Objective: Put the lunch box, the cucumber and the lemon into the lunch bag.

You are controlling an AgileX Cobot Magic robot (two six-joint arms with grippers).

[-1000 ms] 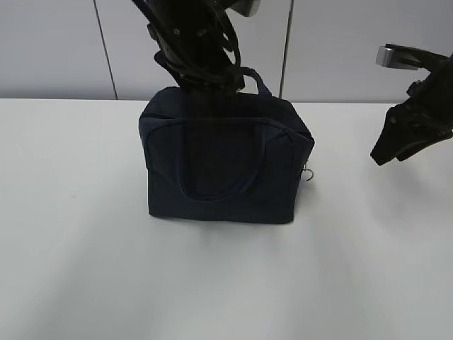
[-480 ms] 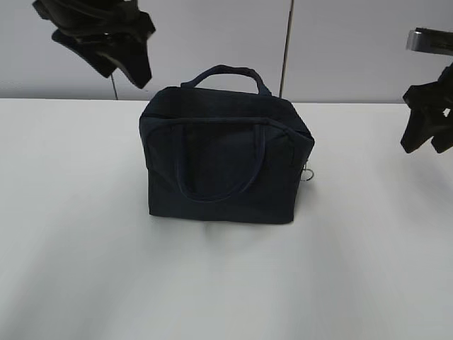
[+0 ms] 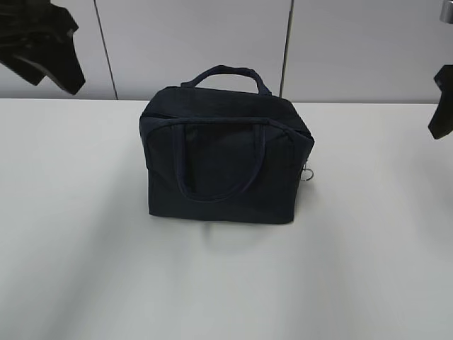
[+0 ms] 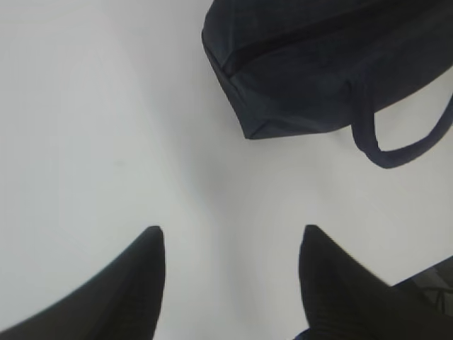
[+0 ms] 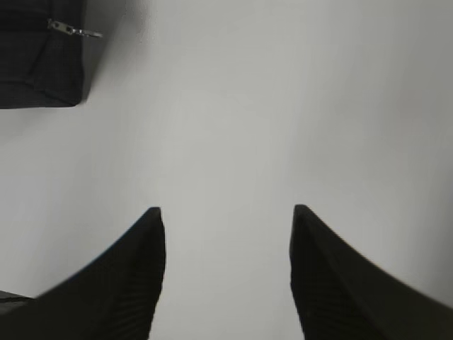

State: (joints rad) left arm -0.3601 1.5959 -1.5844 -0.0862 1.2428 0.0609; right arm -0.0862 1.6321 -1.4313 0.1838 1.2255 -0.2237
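The lunch bag [image 3: 225, 163] stands upright on the white worktop [image 3: 85, 269], about midway between the left and right edges and nearer the far edge than the near one. Its long axis runs left to right. 1 handle [image 3: 228, 75] arches above its top; the other hangs flat against the near face. The zip along the top looks closed, with the metal pull [image 5: 74, 30] lying at the right-hand end.

No lunch box, cucumber or lemon shows in any view, so by my reading they are already inside and the packing looks finished; that cannot be checked through the fabric.

The left gripper [image 4: 230, 244] hovers high over the far left of the worktop, its 2 fingers spread apart with only bare surface between them, holding nothing. From it, the bag's left end lies ahead and to its right. The right gripper [image 5: 225, 223] is likewise parted and empty, raised near the right edge, with the bag's zip-pull corner ahead and to its left.

Both arms stand well apart from the bag, 1 on each side. If anything remains to be done at the zip, the right arm is the nearer one, since the pull lies at its end.
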